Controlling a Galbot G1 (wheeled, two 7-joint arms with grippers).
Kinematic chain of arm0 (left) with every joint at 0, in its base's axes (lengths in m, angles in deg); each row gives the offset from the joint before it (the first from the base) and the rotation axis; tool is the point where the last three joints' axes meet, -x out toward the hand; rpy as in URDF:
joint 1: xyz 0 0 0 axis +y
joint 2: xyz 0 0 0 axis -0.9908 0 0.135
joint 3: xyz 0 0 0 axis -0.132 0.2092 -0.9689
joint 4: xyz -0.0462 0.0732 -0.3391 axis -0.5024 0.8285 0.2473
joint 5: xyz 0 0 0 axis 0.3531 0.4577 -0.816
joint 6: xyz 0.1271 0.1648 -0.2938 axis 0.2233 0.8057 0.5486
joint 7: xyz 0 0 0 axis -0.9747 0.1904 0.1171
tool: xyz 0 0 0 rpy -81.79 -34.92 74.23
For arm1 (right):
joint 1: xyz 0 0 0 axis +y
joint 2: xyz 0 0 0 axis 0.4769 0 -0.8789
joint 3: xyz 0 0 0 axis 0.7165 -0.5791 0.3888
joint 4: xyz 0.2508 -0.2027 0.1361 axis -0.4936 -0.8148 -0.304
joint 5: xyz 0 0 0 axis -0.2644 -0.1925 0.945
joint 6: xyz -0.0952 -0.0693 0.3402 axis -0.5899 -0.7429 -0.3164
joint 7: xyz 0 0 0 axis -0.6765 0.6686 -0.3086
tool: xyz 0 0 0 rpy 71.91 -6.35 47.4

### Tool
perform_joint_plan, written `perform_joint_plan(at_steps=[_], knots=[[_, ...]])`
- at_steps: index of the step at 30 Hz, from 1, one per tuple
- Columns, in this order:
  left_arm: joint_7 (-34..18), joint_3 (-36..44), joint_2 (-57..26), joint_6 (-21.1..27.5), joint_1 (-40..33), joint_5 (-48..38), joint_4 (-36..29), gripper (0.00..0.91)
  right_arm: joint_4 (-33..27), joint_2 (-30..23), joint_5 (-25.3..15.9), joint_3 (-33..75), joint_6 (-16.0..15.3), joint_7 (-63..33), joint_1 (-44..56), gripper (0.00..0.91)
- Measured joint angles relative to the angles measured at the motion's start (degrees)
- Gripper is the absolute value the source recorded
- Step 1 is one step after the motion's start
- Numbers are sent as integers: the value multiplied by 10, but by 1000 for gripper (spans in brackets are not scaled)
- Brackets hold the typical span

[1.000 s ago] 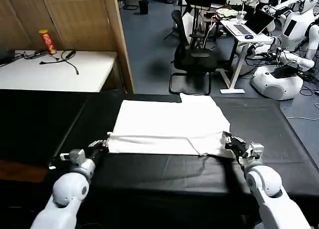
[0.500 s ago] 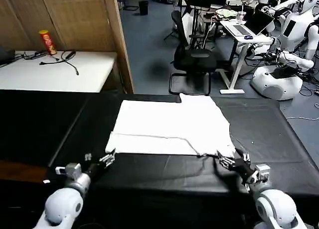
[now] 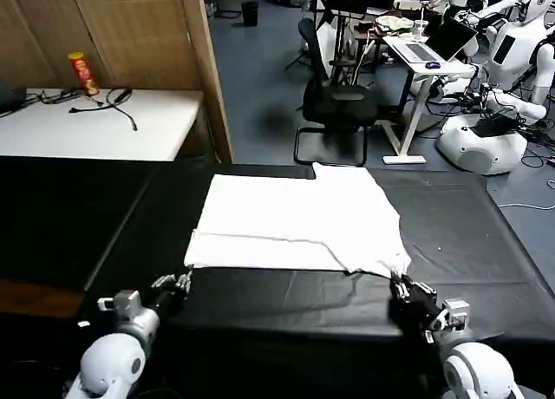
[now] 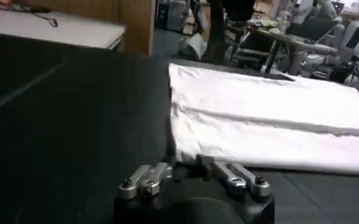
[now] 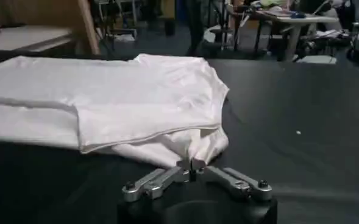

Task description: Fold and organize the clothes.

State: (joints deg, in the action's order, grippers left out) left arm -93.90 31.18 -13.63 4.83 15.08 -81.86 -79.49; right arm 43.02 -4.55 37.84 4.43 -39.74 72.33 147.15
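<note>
The white T-shirt (image 3: pixel 295 221) lies folded flat on the black table cover (image 3: pixel 286 308), with a fold line across its near part and a bunched corner at the near right. My left gripper (image 3: pixel 180 282) rests shut just in front of the shirt's near left corner, holding nothing. In the left wrist view the shirt (image 4: pixel 270 115) lies beyond the left gripper (image 4: pixel 188 163). My right gripper (image 3: pixel 400 286) is shut on the near right corner. In the right wrist view the bunched cloth (image 5: pixel 185 143) sits right behind the right gripper (image 5: pixel 191 163).
A white table (image 3: pixel 95 121) at the back left carries a red can (image 3: pixel 83 73) and cables. A wooden partition (image 3: pixel 204 61) stands behind the table. Beyond the far edge are an office chair (image 3: pixel 334 104), a desk and other robots (image 3: pixel 486 139).
The left gripper has drawn back toward the table's front, and the right one has closed on the shirt's near right corner. They stood open half a second ago and are shut now. The shirt stays folded.
</note>
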Motion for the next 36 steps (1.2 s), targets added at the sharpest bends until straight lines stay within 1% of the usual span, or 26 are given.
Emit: perform_joint_plan(at_steps=[2,5,6,9,13,14,15,16,22,25,27,28,30,31,33,36], knots=[[-9,-4,-9,4,17,1,-17,0,17,5,8,9,-10,-11,18,29],[-24,-13,-21,12,46,0,-47,0,46,11,17,25,-29,-21,50,39],[-28,-17,-26,15,59,-1,-59,0,57,12,17,31,-33,-21,62,29],[-34,-29,-41,19,101,-3,-94,0,87,10,16,45,-45,-22,100,39],[-37,-43,-50,25,156,-3,-133,0,115,1,14,49,-63,-37,139,39],[-39,-46,-50,29,167,-3,-139,283,119,0,16,50,-68,-41,145,68],[-41,-50,-50,34,178,-3,-144,878,126,-2,18,54,-80,-46,152,263],[-43,-54,-50,38,186,-3,-149,878,134,-4,18,58,-92,-47,159,878],[-51,-77,-55,65,222,-3,-178,878,184,-10,24,80,-136,-56,190,878],[-60,-92,-51,98,232,4,-198,878,210,-8,38,96,-145,-58,190,878],[-64,-100,-47,117,231,5,-214,878,219,-4,46,104,-134,-57,182,878],[-65,-102,-44,121,227,4,-223,878,221,-1,50,105,-123,-55,174,878],[-65,-104,-42,120,217,-5,-234,878,218,8,50,102,-90,-42,148,878],[-65,-104,-43,110,206,-18,-235,878,211,13,51,97,-74,-38,130,878],[-61,-101,-46,92,173,-33,-232,878,184,23,58,83,-55,-33,82,878],[-50,-85,-52,83,104,-59,-207,878,125,35,62,50,-41,-32,-12,878]])
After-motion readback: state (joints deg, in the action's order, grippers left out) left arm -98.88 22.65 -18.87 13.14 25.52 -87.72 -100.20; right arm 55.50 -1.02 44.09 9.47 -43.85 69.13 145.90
